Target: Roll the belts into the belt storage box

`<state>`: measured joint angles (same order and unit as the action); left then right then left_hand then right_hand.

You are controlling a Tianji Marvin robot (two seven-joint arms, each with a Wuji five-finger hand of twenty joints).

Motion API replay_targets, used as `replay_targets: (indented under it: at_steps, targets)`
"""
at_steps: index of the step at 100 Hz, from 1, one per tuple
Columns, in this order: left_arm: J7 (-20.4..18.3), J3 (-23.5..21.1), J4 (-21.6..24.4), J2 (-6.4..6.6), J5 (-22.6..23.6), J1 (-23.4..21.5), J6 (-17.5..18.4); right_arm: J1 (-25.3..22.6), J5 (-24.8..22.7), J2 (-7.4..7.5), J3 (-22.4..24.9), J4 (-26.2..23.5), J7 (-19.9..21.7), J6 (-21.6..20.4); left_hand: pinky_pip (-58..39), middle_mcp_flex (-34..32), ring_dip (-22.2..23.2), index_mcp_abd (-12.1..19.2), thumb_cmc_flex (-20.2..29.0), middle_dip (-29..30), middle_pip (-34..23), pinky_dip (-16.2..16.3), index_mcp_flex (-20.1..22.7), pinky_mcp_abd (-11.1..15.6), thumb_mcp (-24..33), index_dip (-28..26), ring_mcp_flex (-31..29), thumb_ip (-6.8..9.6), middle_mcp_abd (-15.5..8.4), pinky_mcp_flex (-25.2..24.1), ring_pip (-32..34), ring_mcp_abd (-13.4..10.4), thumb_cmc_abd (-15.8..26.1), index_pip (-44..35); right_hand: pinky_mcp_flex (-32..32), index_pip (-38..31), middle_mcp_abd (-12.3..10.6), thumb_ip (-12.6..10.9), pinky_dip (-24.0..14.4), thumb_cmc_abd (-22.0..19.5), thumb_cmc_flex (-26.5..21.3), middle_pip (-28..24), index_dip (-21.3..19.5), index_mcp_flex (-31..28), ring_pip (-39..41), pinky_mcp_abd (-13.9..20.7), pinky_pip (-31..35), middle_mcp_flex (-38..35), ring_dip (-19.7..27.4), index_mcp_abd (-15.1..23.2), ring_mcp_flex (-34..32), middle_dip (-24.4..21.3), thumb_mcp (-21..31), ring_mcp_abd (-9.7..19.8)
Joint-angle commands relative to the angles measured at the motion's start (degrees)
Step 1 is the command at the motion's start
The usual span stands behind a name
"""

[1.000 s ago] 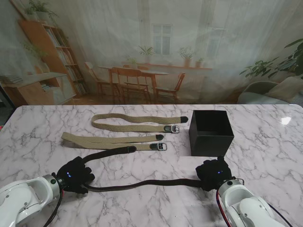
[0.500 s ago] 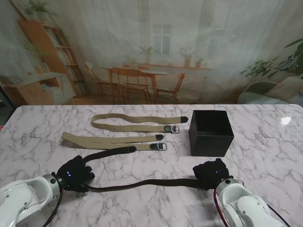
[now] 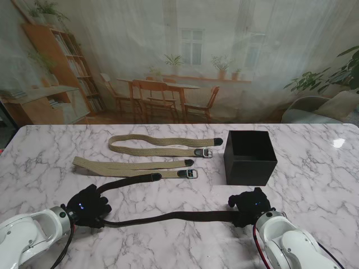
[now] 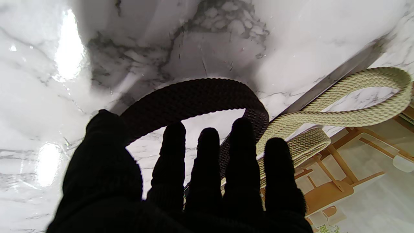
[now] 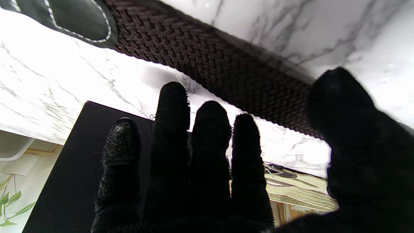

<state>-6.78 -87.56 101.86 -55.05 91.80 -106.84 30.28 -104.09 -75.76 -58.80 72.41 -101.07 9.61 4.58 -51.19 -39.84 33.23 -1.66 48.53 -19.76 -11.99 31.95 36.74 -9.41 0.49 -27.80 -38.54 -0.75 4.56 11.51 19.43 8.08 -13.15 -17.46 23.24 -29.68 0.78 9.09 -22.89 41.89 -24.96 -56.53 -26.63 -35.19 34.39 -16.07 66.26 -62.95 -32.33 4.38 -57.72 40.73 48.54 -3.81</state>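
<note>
Nearest to me, the dark belt (image 3: 168,216) lies across the near part of the table (image 3: 314,162) with a hand at each end. The right hand (image 3: 250,206) sits over the belt's right end; since a second ago it has shifted a little to the left and its fingers have drawn together. In the right wrist view its fingers (image 5: 173,106) are extended and slightly apart, with the thumb against the braid's edge, so I cannot tell whether it has a real grip. The left hand (image 3: 87,206) has hardly moved. It rests at the belt's curved bend on the left, fingers spread over the loop and not closed on it as far as the left wrist view shows.

That small move suggests the right hand is settling onto the belt's end to start the roll, which has not begun: the dark belt is flat.

Farther off, two tan belts lie folded and untouched, the nearer tan belt (image 3: 134,166) just beyond the dark one and the farther tan belt (image 3: 162,145) behind it. The belt storage box (image 3: 249,157) stands open on the right, beyond the right hand.
</note>
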Motion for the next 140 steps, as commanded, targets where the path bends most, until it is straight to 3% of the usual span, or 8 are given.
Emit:
replay_targets:
  at_steps: [1,15,25,40,50,71,91,140]
  targets:
    - [-1.12,0.12,-0.02,0.0,-0.06,-0.06,0.11,-0.19,-0.74,0.05,-0.38,0.09,-0.23,0.83,0.41,-1.23,-0.29,0.44,1.64,0.0,-0.28,1.15,1.21,-2.43,0.22,-0.51,-0.72,0.56,0.52,0.09,-0.65,1.07,1.66,-0.85,-0.72,0.42,-0.86,-0.7,-0.74,0.85,1.25,-3.67,0.88,0.64,4.31,-1.04,-0.28,0.93,-1.59,-0.86,1.47,1.62,-0.3,0.43]
    - [-1.23,0.11,-0.02,0.0,-0.12,-0.04,0.15,0.24,-1.81,0.13,-0.97,0.29,0.63,1.5,0.46,-1.14,-0.3,0.38,1.73,0.0,-0.25,1.12,1.36,-2.41,0.23,-0.55,-0.63,0.58,0.58,0.0,-0.69,1.13,1.78,-0.96,-1.32,-7.39,-0.71,-0.89,-1.07,1.68,-1.39,-3.74,-3.14,-9.46,8.22,-1.39,-0.48,2.78,-3.17,4.13,3.32,5.28,2.0,0.89]
    - [-1.31,0.18,-0.05,0.0,-0.21,0.01,0.2,0.78,-2.58,0.19,-1.72,0.88,0.61,2.1,0.46,-1.17,-0.29,0.43,1.78,-0.02,-0.26,1.12,1.46,-2.4,0.2,-0.59,-0.66,0.58,0.53,0.01,-0.67,1.08,1.82,-1.04,-2.79,-22.86,0.46,6.39,-2.11,3.42,-6.0,0.51,-0.58,-11.9,10.0,-1.41,-0.5,8.0,-4.46,12.26,7.85,7.01,-1.15,-0.27]
    - [-1.36,0.2,-0.05,0.0,-0.23,0.0,0.21,1.24,-3.88,0.23,-2.61,1.65,-0.48,3.06,0.48,-1.15,-0.29,0.38,1.7,-0.04,-0.28,1.12,1.59,-2.42,0.11,-0.64,-0.61,0.58,0.6,-0.04,-0.69,1.19,1.92,-1.15,-5.78,-32.54,3.72,6.21,-3.41,4.92,-8.32,17.67,-10.37,-15.44,4.83,-1.32,-1.4,15.97,-1.36,18.44,14.59,-2.65,1.37,-1.66]
    - [-1.18,0.19,-0.08,-0.01,-0.2,-0.03,0.12,1.28,-3.56,0.17,-2.7,1.87,-1.4,3.4,0.46,-1.11,-0.27,0.31,1.61,-0.05,-0.28,1.13,1.67,-2.33,0.04,-0.66,-0.59,0.58,0.52,-0.03,-0.68,1.15,2.0,-1.2,-5.36,-34.66,2.57,5.75,-3.51,5.03,-9.16,23.0,-15.48,-15.22,-1.77,-2.36,-2.15,9.59,3.38,17.8,10.32,-9.01,2.79,-2.04]
    - [-0.27,-0.28,0.15,0.02,0.34,-0.19,-0.03,1.62,-0.45,-0.3,-3.0,2.8,-6.92,4.32,0.48,-1.16,-0.25,0.39,1.41,-0.07,-0.31,1.14,1.74,-2.42,-0.1,-0.69,-0.59,0.55,0.62,-0.05,-0.66,1.12,2.43,-1.26,4.88,-36.79,-0.08,6.02,-4.01,3.05,-10.13,14.59,-16.53,-12.95,3.75,-0.39,3.36,-10.89,0.98,15.87,-8.53,-6.17,4.19,0.17]
    - [1.73,-1.01,0.67,0.02,1.12,0.34,-0.36,4.06,0.77,-0.5,-4.46,4.51,-9.59,4.93,0.32,-1.1,-0.18,0.22,2.09,-0.07,-0.25,1.25,1.53,-2.45,0.17,-0.62,-0.55,0.51,0.74,-0.02,-0.59,1.31,3.95,-1.08,6.76,-27.25,-1.68,6.18,-2.42,-0.95,-12.58,10.7,1.88,-5.97,5.91,1.18,6.69,-14.13,-0.34,10.6,-11.16,-8.09,8.75,1.05]
    - [5.51,-1.49,2.52,-0.4,0.25,1.61,-1.43,8.74,1.48,-0.2,-8.89,9.62,-7.57,8.48,0.5,-0.92,-0.21,0.2,2.31,0.02,0.22,1.23,1.01,-2.77,-0.94,-1.97,-0.2,0.15,0.98,-0.34,-0.83,1.52,6.92,-0.41,4.78,-24.75,-0.57,6.19,-1.82,-5.06,-7.72,14.28,6.73,-5.73,2.48,0.37,6.0,-10.73,0.72,8.54,-8.12,-9.68,4.28,-0.19]
